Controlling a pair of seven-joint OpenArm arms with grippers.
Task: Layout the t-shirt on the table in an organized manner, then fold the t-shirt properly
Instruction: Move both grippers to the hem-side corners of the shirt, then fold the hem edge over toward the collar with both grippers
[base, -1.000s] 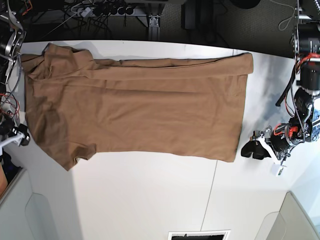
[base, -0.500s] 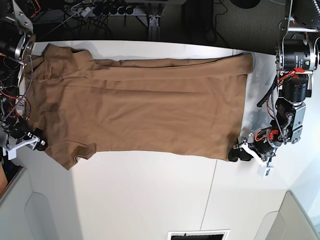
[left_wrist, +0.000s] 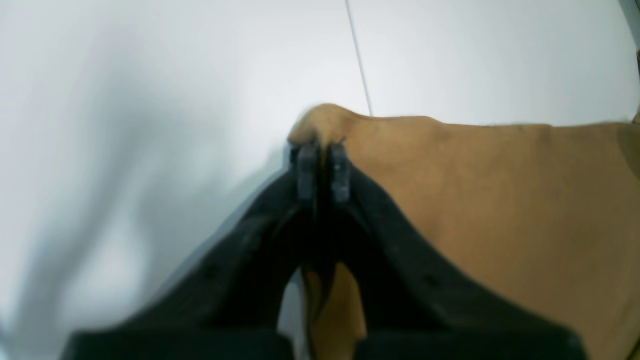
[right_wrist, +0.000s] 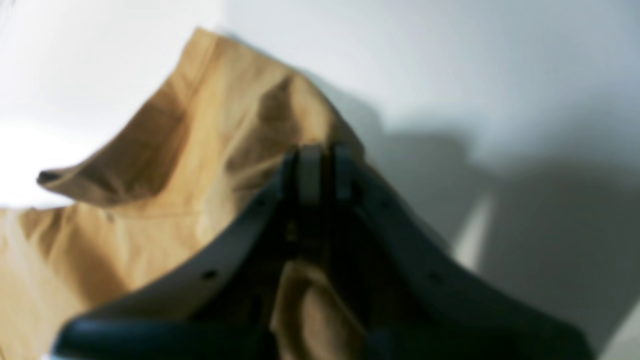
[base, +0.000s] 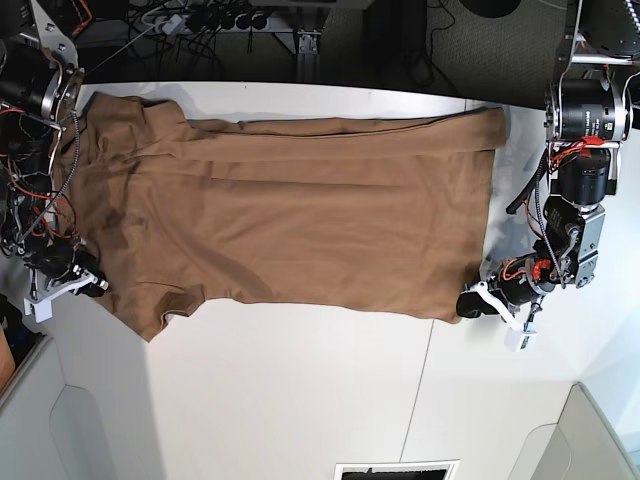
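T-shirt (left_wrist: 500, 200): tan-brown cloth, spread on the white desk (left_wrist: 175, 75), its corner bunched up at the tips of the jaws.
Left wrist view, left gripper (left_wrist: 320, 170): jaws narrow, pinching a small hump of the shirt's corner; a strip of cloth shows between the fingers lower in the picture. The rest of the cloth runs off to the right of the jaws; bare desk lies to the left and far side.
Right wrist view, right gripper (right_wrist: 317, 172): jaws narrow and closed on a raised, creased fold of the t-shirt (right_wrist: 200, 125); a sleeve opening sticks out to the left. The picture is blurred, so the exact hem held cannot be told. Bare desk (right_wrist: 450, 75) lies to the right.
Base view, t-shirt (base: 300, 230): lies flat, long axis running left to right across the desk (base: 300, 400), sleeves and collar end at the left, bottom hem at the right.
Base view, grippers: left gripper (base: 470, 303) at the near right corner of the hem; right gripper (base: 92, 284) at the near left edge, by the sleeve.
Key relation: each arm holds 1 near-side end, so most of the shirt lies on the far side of both jaws, along the line between them.
Judgement: the next move likely carries the near edge across toward the far edge, both arms keeping pace so the edge stays taut.
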